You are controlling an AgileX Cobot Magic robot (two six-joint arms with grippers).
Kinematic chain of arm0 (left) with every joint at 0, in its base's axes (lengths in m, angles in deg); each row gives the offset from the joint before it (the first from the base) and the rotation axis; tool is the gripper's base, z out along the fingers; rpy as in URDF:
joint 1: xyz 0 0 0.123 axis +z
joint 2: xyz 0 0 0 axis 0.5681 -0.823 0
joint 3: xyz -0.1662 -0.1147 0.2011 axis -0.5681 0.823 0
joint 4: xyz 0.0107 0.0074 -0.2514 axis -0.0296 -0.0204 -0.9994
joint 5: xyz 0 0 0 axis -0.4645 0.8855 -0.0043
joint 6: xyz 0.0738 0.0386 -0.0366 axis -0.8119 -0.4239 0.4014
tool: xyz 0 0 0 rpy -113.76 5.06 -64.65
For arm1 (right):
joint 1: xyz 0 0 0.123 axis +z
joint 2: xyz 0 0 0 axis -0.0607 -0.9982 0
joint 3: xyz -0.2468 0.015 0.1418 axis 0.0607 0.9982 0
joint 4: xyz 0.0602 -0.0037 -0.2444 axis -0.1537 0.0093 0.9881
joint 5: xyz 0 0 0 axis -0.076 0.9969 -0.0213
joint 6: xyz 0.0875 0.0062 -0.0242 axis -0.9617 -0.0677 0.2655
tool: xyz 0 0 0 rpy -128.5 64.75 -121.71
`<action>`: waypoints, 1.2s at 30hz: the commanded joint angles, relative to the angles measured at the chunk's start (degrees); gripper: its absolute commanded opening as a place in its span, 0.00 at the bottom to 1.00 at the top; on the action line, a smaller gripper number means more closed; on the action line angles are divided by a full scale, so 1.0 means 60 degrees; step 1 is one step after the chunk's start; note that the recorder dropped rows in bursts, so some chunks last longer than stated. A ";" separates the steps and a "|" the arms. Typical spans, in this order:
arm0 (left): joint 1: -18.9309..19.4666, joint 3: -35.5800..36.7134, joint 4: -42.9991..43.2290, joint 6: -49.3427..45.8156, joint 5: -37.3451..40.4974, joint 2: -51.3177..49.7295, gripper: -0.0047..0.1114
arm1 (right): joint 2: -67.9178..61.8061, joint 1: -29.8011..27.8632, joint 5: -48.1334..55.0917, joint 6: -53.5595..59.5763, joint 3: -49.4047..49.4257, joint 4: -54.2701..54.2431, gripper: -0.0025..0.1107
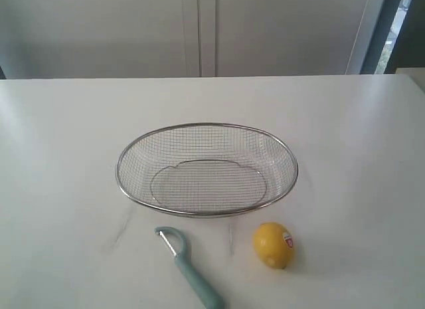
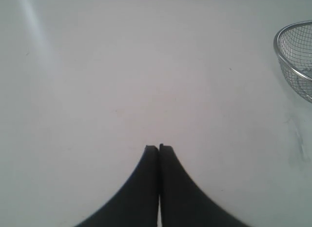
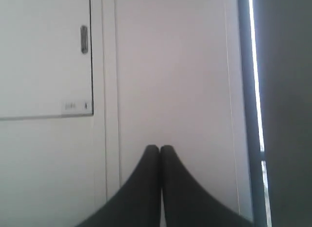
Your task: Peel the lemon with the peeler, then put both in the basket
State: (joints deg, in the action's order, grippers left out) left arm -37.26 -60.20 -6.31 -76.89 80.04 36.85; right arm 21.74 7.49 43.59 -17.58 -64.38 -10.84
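Observation:
The yellow lemon with its red-and-white sticker lies on the white table in front of the basket's right end. To its left lies the peeler, teal handle toward the near edge, curved blade head toward the basket. The silver wire basket sits empty at the table's middle; its rim also shows at one edge of the left wrist view. Neither arm appears in the exterior view. My left gripper is shut, empty, over bare table. My right gripper is shut, empty, and faces a wall.
The white table spreads wide around the basket. Pale cabinet doors stand behind the far edge. The right wrist view holds only a white wall, a door panel with a handle and a dark frame.

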 commanded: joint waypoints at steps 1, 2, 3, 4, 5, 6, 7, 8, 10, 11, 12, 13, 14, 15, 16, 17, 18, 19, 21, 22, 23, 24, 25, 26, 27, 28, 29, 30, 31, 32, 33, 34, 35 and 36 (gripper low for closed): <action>0.0030 0.0041 -0.0022 0.0040 -0.0011 0.0042 0.04 | 0.0051 0.0042 -0.1291 -0.0029 0.0047 -0.1631 0.02; 0.0030 0.0041 -0.0022 0.0040 -0.0011 0.0042 0.04 | 0.0051 0.0042 -0.1333 -0.0029 0.0047 -0.2185 0.02; 0.0030 0.0041 -0.0022 0.0040 -0.0011 0.0042 0.04 | 0.0051 0.0042 -0.1353 -0.0029 0.0047 -0.2979 0.02; 0.0030 0.0041 -0.0022 0.0040 -0.0011 0.0042 0.04 | 0.0051 0.0042 -0.1380 -0.0029 0.0047 -0.3468 0.02; 0.0030 0.0041 -0.0022 0.0040 -0.0011 0.0042 0.04 | 0.0051 0.0042 -0.1393 -0.0029 0.0047 -0.3887 0.02; 0.0030 0.0041 -0.0022 0.0040 -0.0011 0.0042 0.04 | 0.0051 0.0042 -0.1444 -0.0029 0.0047 -0.4273 0.02; 0.0030 0.0041 -0.0022 0.0040 -0.0011 0.0042 0.04 | 0.0051 0.0042 -0.1522 -0.0029 0.0047 -0.4426 0.02; 0.0030 0.0041 -0.0022 0.0040 -0.0011 0.0042 0.04 | 0.0051 0.0042 -0.1625 0.0014 0.0047 -0.4474 0.02; 0.0030 0.0041 -0.0022 0.0040 -0.0011 0.0042 0.04 | 0.0051 0.0042 -0.2011 0.0192 0.0047 -0.4514 0.02; 0.0030 0.0041 -0.0022 0.0040 -0.0011 0.0042 0.04 | 0.0051 0.0042 -0.2279 0.0214 0.0047 -0.4522 0.02; 0.0030 0.0041 -0.0022 0.0040 -0.0011 0.0042 0.04 | 0.0051 0.0042 -0.2902 0.0214 0.0047 -0.4522 0.02; 0.0030 0.0041 -0.0022 0.0040 -0.0011 0.0042 0.04 | 0.0051 0.0042 -0.3105 0.0214 0.0047 -0.4522 0.02; 0.0030 0.0041 -0.0022 0.0040 -0.0011 0.0042 0.04 | 0.0051 0.0042 -0.3506 0.0214 0.0047 -0.4537 0.02; 0.0030 0.0041 -0.0022 0.0040 -0.0011 0.0042 0.04 | 0.0051 0.0042 -0.3530 0.0251 0.0047 -0.4537 0.02; 0.0030 0.0041 -0.0022 0.0040 -0.0011 0.0042 0.04 | 0.0051 0.0042 -0.3510 0.0372 0.0016 -0.4537 0.02; 0.0030 0.0041 -0.0022 0.0040 -0.0011 0.0042 0.04 | 0.0051 0.0042 -0.3529 0.0623 -0.0113 -0.4515 0.02; 0.0030 0.0041 -0.0022 0.0040 -0.0011 0.0042 0.04 | 0.0051 0.0042 -0.3529 0.0757 -0.0214 -0.4515 0.02; 0.0030 0.0041 -0.0022 0.0040 -0.0011 0.0042 0.04 | -0.0139 0.0042 -0.3529 0.0822 -0.0354 -0.4515 0.02; 0.0030 0.0041 -0.0022 0.0040 -0.0011 0.0042 0.04 | -0.0632 0.0042 -0.3529 0.0979 -0.0734 -0.4444 0.02; 0.0030 0.0041 -0.0022 0.0040 -0.0011 0.0042 0.04 | -0.1111 0.0042 -0.3332 0.1172 -0.0996 -0.4244 0.02; 0.0030 0.0041 -0.0022 0.0040 -0.0011 0.0042 0.04 | -0.1408 0.0042 -0.2946 0.1425 -0.1193 -0.4045 0.02; 0.0030 0.0041 -0.0022 0.0040 -0.0011 0.0042 0.04 | -0.1884 0.0042 -0.2066 0.1761 -0.1570 -0.3677 0.02; 0.0030 0.0041 -0.0022 0.0040 -0.0011 0.0042 0.04 | -0.2212 0.0042 -0.1262 0.1880 -0.1845 -0.3466 0.02; 0.0030 0.0041 -0.0022 0.0040 -0.0011 0.0042 0.04 | -0.2699 0.0042 -0.0204 0.1888 -0.2237 -0.3197 0.02; 0.0030 0.0041 -0.0022 0.0040 -0.0011 0.0042 0.04 | -0.3075 0.0042 0.0529 0.1899 -0.2531 -0.3199 0.02; 0.0030 0.0041 -0.0022 0.0040 -0.0011 0.0042 0.04 | -0.3686 0.0042 0.1528 0.1919 -0.2972 -0.3199 0.02; 0.0030 0.0041 -0.0022 0.0040 -0.0011 0.0042 0.04 | -0.4312 0.0042 0.2471 0.2020 -0.3411 -0.3199 0.02; 0.0030 0.0041 -0.0022 0.0040 -0.0011 0.0042 0.04 | -0.4677 0.0042 0.2964 0.2060 -0.3649 -0.3199 0.02; 0.0030 0.0041 -0.0022 0.0040 -0.0011 0.0042 0.04 | -0.5329 0.0042 0.3873 0.2113 -0.4077 -0.3216 0.02; 0.0030 0.0041 -0.0022 0.0040 -0.0011 0.0042 0.04 | -0.5690 0.0042 0.4341 0.2157 -0.4308 -0.3216 0.02; 0.0030 0.0041 -0.0022 0.0040 -0.0011 0.0042 0.04 | -0.6375 0.0042 0.5207 0.2269 -0.4755 -0.3216 0.02; 0.0030 0.0041 -0.0022 0.0040 -0.0011 0.0042 0.04 | -0.6707 0.0042 0.5604 0.2318 -0.4968 -0.3216 0.02; 0.0030 0.0041 -0.0022 0.0040 -0.0011 0.0042 0.04 | -0.7254 0.0042 0.6241 0.2327 -0.5323 -0.3044 0.02; 0.0030 0.0041 -0.0022 0.0040 -0.0011 0.0042 0.04 | -0.7649 0.0042 0.6649 0.2327 -0.5542 -0.2870 0.02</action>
State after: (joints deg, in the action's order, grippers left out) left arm -37.26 -60.20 -6.31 -76.89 80.04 36.85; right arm -19.79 7.49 77.40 -4.59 -94.62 -30.24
